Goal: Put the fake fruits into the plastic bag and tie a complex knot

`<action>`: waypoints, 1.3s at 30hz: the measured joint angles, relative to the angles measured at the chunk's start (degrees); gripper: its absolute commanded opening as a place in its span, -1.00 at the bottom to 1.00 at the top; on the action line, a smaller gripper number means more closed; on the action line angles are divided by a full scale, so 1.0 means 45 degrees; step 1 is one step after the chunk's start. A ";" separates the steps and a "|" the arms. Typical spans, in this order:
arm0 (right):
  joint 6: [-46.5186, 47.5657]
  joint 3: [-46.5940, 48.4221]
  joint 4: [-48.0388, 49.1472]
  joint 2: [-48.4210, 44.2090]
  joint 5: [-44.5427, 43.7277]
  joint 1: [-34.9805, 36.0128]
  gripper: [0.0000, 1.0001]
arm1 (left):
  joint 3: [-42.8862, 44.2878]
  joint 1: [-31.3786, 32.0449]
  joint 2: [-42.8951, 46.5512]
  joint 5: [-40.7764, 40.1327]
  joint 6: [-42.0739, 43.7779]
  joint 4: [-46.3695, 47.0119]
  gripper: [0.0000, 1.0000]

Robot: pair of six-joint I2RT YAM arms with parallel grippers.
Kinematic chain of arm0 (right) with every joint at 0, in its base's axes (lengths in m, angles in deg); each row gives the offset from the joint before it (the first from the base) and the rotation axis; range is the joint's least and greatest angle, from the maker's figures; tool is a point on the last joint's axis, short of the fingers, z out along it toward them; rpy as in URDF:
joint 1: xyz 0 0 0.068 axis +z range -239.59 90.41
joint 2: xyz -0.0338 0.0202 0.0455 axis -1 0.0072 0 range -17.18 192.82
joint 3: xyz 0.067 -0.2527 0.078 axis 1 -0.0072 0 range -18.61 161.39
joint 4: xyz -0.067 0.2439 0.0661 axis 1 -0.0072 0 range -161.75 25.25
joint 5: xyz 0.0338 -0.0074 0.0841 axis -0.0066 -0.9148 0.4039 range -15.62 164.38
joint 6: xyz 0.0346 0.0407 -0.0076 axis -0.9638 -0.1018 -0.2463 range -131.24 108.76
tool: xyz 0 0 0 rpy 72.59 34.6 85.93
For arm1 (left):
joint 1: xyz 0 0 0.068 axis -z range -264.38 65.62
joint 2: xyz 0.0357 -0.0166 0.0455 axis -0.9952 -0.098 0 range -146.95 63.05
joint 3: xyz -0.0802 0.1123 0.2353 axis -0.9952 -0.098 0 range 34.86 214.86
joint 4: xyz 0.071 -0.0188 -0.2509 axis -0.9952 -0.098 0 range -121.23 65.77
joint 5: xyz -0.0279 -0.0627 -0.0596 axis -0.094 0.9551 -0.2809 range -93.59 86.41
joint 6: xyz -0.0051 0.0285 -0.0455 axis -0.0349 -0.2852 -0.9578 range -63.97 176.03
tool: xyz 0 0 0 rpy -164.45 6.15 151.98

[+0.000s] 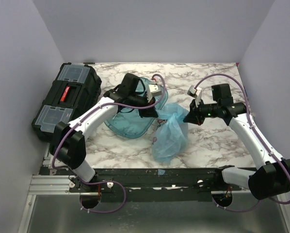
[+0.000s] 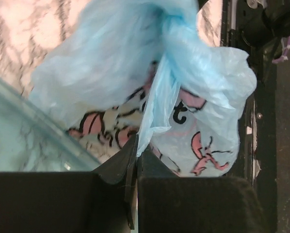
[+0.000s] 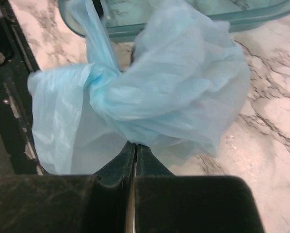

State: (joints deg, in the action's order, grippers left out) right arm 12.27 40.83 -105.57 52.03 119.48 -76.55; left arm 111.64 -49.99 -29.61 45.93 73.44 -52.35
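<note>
The light-blue plastic bag (image 1: 170,133) hangs above the marble table between my two grippers, its pink-and-black print (image 2: 203,155) facing the left wrist camera. Its neck is gathered into a twisted knot (image 2: 171,26), which the right wrist view also shows (image 3: 104,73). My left gripper (image 1: 157,113) is shut on a thin tail of the bag (image 2: 150,107), jaws pressed together (image 2: 136,148). From the opposite side my right gripper (image 1: 186,118) is shut on the bag's film, jaws together (image 3: 136,145). The fake fruits are hidden from view.
A clear teal oval tray (image 1: 128,125) sits just left of the bag, under the left arm. A black toolbox (image 1: 62,99) stands at the far left of the table. The black front rail (image 1: 159,177) runs just beyond the bag's near end.
</note>
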 measured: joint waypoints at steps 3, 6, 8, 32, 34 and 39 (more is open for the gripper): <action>0.0801 0.0121 -0.0510 -0.0131 -0.0534 -0.0330 -0.99 | -0.0481 -0.1103 0.0359 0.0092 -0.0359 0.0073 -1.00; 0.1705 0.0170 -0.0976 -0.0146 -0.0753 -0.0748 -0.99 | -0.0801 -0.1758 0.0665 0.0092 -0.0515 0.0078 -1.00; 0.2322 0.0257 -0.1273 -0.0146 -0.0801 -0.1093 -0.99 | -0.1044 -0.1860 0.0840 0.0087 -0.0510 0.0068 -1.00; 0.1758 0.1054 -0.2866 0.0957 0.0733 -0.1622 0.10 | -0.2433 -0.3065 0.1214 -0.1603 -0.1044 -0.0087 -1.00; 0.0923 0.0194 -0.1967 0.0651 0.0597 -0.0704 0.17 | -0.2433 -0.3031 0.1214 -0.1583 -0.1161 -0.0068 -1.00; -0.0554 -0.1020 0.0151 0.0427 -0.0092 0.0486 0.23 | -0.2419 -0.2934 0.1214 -0.1545 -0.1345 -0.0063 -1.00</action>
State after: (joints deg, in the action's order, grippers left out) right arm 9.78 36.24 -104.89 53.95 119.07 -74.36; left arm 100.75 -63.19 -24.15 38.97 67.38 -52.63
